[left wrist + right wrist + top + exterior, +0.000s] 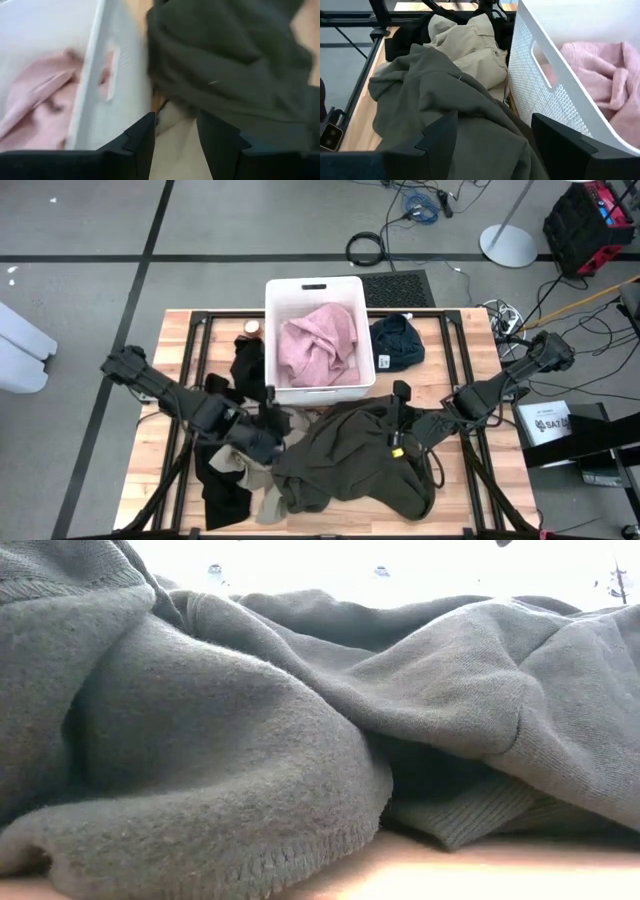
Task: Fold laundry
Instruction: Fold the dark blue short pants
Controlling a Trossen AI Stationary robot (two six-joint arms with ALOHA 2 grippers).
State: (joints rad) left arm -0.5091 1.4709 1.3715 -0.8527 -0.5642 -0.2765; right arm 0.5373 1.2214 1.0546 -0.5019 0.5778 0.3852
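The laundry lies spread over the table. A large dark olive-grey garment (360,458) lies heaped at the near middle and fills the low view (300,740). A beige garment (255,485) and a black one (222,490) lie to its left. A pink garment (320,345) sits in the white bin (272,330). A navy garment (398,342) lies to the right of the bin, and another black one (248,365) to its left. My left gripper (270,418) hangs open by the bin's near left corner. My right gripper (495,145) hangs open over the olive garment's far edge.
The bin's perforated wall with its handle slot (540,60) stands close beside both grippers. Black frame rails (190,380) run along the wooden table's sides. Bare wood (150,480) shows along the near left edge.
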